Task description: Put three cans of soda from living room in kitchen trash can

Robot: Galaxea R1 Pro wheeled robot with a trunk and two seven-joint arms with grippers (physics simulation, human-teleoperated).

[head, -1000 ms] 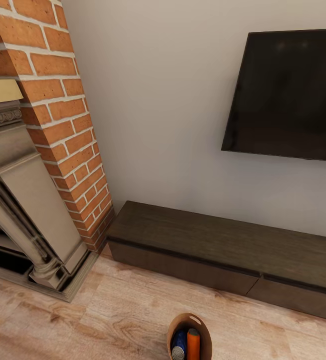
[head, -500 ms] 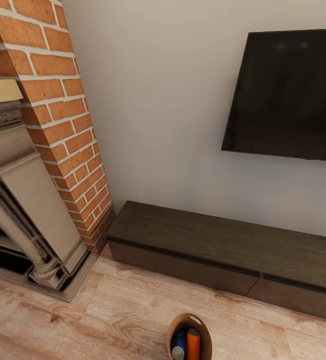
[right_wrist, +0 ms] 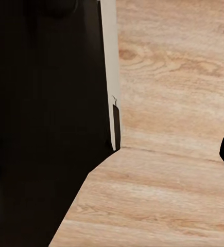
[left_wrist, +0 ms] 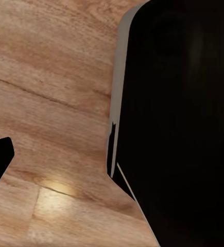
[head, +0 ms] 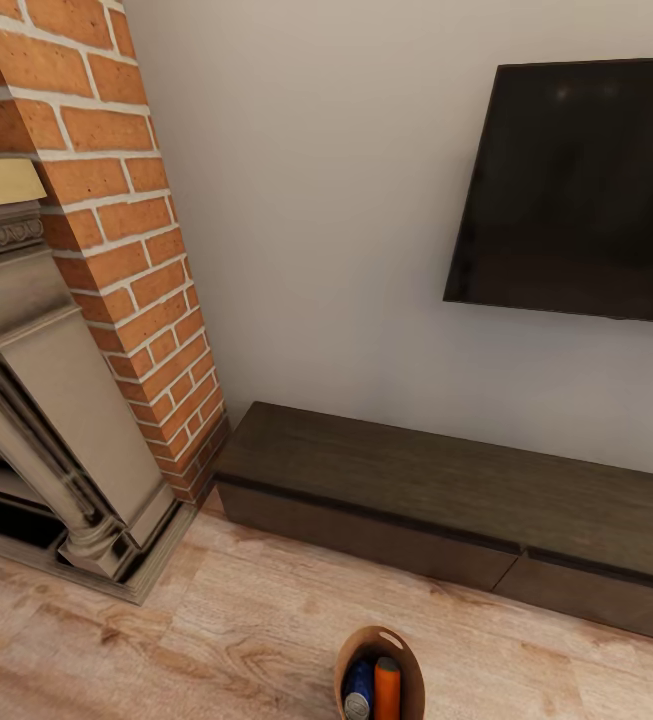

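Head view, nearest first: a small round bucket-like bin with a brown inside (head: 406, 660) sits at the bottom edge of the frame on the light wood plank floor (head: 226, 620). Two drink cans stand w/ their tops up inside it, side by side: a blue can with a silver top (head: 359, 690) on the left, an orange can (head: 387, 688) just beside it on the right. A pale slot shows near the bin's far rim. A third can can't be made out in there.

Beyond the bin, across bare floor, runs a long dark-brown low cabinet (head: 446, 500) against the pale grey wall (head: 316, 200). To the left stands a red brick fireplace column (head: 116, 200) w/ a beige carved stone surround (head: 46, 400) in front of it. Above the cabinet, on the wall, hangs a black flat TV screen (head: 576, 190), switched off.

Left wrist view: a big black shape w/ a pale grey edge, prob. robot bodywork (left_wrist: 184, 123), close to the lens over wood floor; a black tip pokes in at one edge. Can't tell if the left gripper is open or closed, or holding anything.

Right wrist view: much the same, black body w/ a pale edge (right_wrist: 45, 113) over wood floor, a small black tip at the frame edge. Right gripper's opening can't be judged either.
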